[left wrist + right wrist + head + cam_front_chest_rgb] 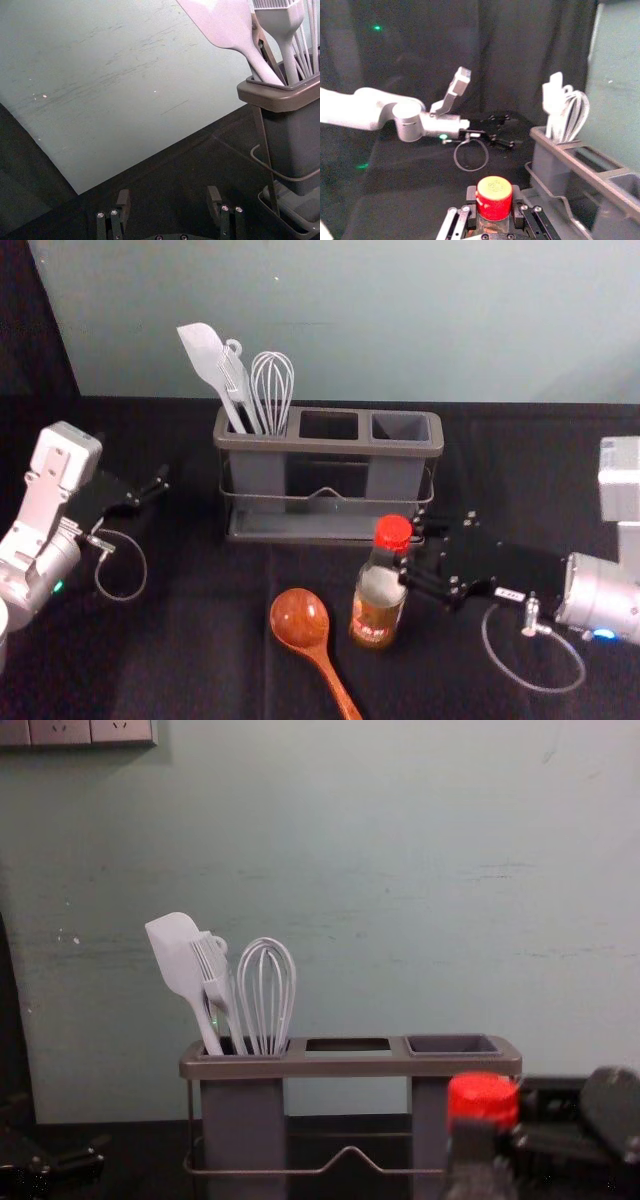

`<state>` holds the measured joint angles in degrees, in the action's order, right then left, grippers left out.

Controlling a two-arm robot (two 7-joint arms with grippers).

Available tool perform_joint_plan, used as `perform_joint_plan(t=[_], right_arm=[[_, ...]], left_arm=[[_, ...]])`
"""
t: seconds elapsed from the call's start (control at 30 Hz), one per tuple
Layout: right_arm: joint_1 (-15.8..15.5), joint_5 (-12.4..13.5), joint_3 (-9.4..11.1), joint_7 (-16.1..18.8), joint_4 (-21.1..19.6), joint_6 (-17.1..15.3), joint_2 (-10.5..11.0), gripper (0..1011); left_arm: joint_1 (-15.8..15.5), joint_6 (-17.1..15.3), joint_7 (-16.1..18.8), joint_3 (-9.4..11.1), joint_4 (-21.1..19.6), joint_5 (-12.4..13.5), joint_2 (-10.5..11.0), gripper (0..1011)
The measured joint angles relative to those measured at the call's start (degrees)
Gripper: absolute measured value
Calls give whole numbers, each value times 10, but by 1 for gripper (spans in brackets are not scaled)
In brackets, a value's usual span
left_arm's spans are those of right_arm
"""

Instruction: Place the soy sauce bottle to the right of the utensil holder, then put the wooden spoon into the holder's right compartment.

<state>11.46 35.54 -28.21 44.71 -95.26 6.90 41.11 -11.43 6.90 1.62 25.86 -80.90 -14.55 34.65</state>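
In the head view my right gripper point(412, 552) is closed around the neck of the soy sauce bottle point(377, 608), which stands in front of the holder's right part. The right wrist view has the red cap point(494, 198) between the fingers of my right gripper point(494, 210). The utensil holder point(330, 447) carries white utensils in its left compartment; its right compartment point(452, 1045) has nothing in it. A wooden spoon point(300, 618) lies left of the bottle, bowl toward the holder. My left gripper point(152, 487) is parked left of the holder, open in the left wrist view point(169, 200).
A white spatula point(204, 352), a brush and a whisk point(266, 990) rise above the holder's left end. The pale wall point(350, 320) stands behind the black-covered table point(190, 640). A wire rail point(348, 1156) runs along the holder's front.
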Motion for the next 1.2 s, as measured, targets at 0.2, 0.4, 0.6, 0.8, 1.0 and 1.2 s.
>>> perform_joint_plan(t=[0.2, 0.4, 0.6, 0.8, 1.0, 1.2], right_arm=[[-17, 17, 39, -18, -21, 1, 24, 392], [-30, 29, 77, -28, -15, 8, 43, 392], [-43, 37, 113, -32, 6, 20, 55, 392], [-42, 32, 133, -41, 33, 24, 53, 392], [-23, 10, 134, -47, 62, 23, 36, 392], [-2, -7, 127, -54, 93, 20, 11, 392]], left_arm=[[0, 0, 0, 0, 0, 0, 0, 1005], [0, 0, 0, 0, 0, 0, 0, 1005], [0, 0, 0, 0, 0, 0, 0, 1005], [0, 0, 0, 0, 0, 0, 0, 1005], [0, 0, 0, 0, 0, 0, 0, 1005], [0, 0, 0, 0, 0, 0, 0, 1005]])
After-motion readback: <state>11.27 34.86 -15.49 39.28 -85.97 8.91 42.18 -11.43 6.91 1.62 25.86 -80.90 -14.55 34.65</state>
